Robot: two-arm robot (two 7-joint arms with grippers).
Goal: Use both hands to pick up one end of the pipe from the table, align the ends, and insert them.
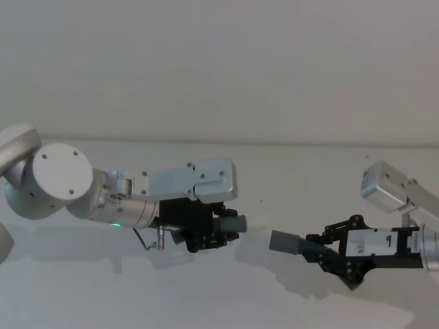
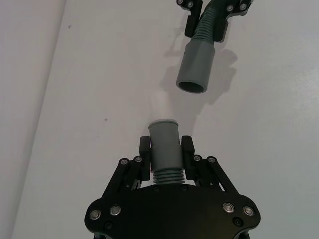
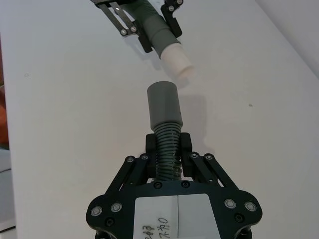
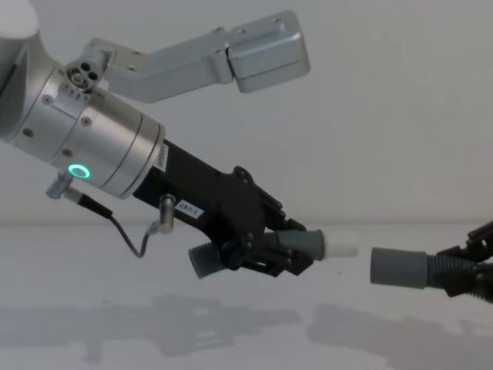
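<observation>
Holding lifted pieces: left hand (image 4: 296, 254) clamps pale-tipped pipe (image 4: 320, 243); right hand (image 1: 317, 248) clamps socket pipe (image 1: 288, 242). Ends near, apart; insertion pending.

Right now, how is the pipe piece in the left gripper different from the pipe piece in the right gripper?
The left gripper holds the left pipe piece, which ends in a pale narrow tip. The right gripper holds the right pipe piece, which ends in a wider, open grey socket. The left piece is clamped near its collar, the right on its ribbed section. Both are grey, lifted, facing each other, apart.

Two grey pipe pcs held above table (image 1: 206, 288): pale tip (image 4: 341, 246) facing socket (image 4: 397, 267), small gap.
</observation>
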